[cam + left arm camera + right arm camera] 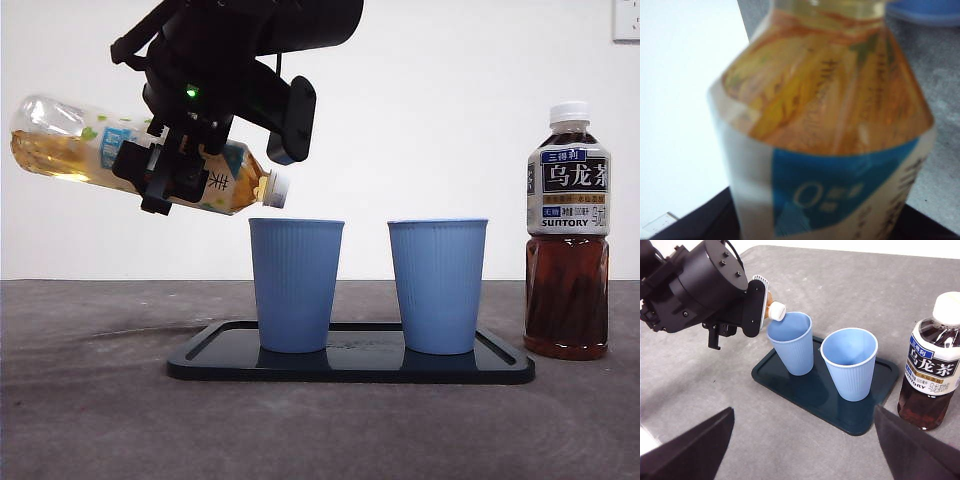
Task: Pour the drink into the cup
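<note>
Pour step in hand. Left gripper (175,165) clamps the green tea bottle (60,150), tipped near-level, its capped mouth (276,189) just above the left cup (295,285) rim. White cap looks on, so no flow likely. Right cup (437,285) and oolong bottle (568,240) stand untouched. Right gripper (800,450) waits, jaws apart, empty. Next: lift bottle away to the left.

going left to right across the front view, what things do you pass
tilted tea bottle held in the left gripper → blue cup under its capped mouth → second blue cup → upright dark tea bottle. Both cups stand on the black tray.
</note>
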Robot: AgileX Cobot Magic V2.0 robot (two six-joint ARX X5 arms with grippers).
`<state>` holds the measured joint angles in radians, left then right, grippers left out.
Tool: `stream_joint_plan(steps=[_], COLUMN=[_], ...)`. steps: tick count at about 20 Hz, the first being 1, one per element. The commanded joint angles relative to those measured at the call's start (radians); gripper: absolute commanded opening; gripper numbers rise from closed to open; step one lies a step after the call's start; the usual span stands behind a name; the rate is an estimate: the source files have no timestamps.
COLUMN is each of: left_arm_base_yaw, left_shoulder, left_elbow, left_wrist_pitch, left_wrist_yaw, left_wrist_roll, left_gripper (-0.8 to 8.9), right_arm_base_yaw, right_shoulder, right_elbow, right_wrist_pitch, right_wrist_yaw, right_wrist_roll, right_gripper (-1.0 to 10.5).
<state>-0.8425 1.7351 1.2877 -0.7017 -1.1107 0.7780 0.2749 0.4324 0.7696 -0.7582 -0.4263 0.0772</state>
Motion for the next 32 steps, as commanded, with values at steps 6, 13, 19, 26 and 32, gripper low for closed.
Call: stream_joint_plan(steps=[6, 13, 19, 26, 32], left_arm_base_yaw=[-0.017, -0.018, -0.014, 0.047, 0.139], left_shoulder=[0.004, -0.059, -0.239, -0.457, -0.695], left_elbow=[0.034, 0.034, 0.034, 0.024, -0.212], left_wrist_pitch=[0.013, 0.006, -0.152, -0.161, 0.166], left_wrist_yaw=[-0.039, -0.048, 0.173, 0.449, 0.587], left_wrist_roll=[-0.066, -0.207, -0.581, -0.855, -0.877], left_gripper=[2.09, 2.09, 2.09, 2.09, 2.09], right_arm_base_yaw=[0.005, 0.005, 0.004, 0.004, 0.004], right_shoulder=[0.003, 0.003, 0.003, 0.003, 0.003], right_elbow=[0.008, 0.008, 0.004, 0.004, 0.004], right_wrist_pitch=[0.010, -0.003, -0.022, -0.102, -0.117], right_wrist_yaw=[-0.004, -0.002, 0.008, -0.010, -0.030], right_wrist_roll=[-0.011, -0.011, -0.010, -0.010, -0.006], right_gripper=[4.5, 4.5, 4.5, 4.5, 4.5])
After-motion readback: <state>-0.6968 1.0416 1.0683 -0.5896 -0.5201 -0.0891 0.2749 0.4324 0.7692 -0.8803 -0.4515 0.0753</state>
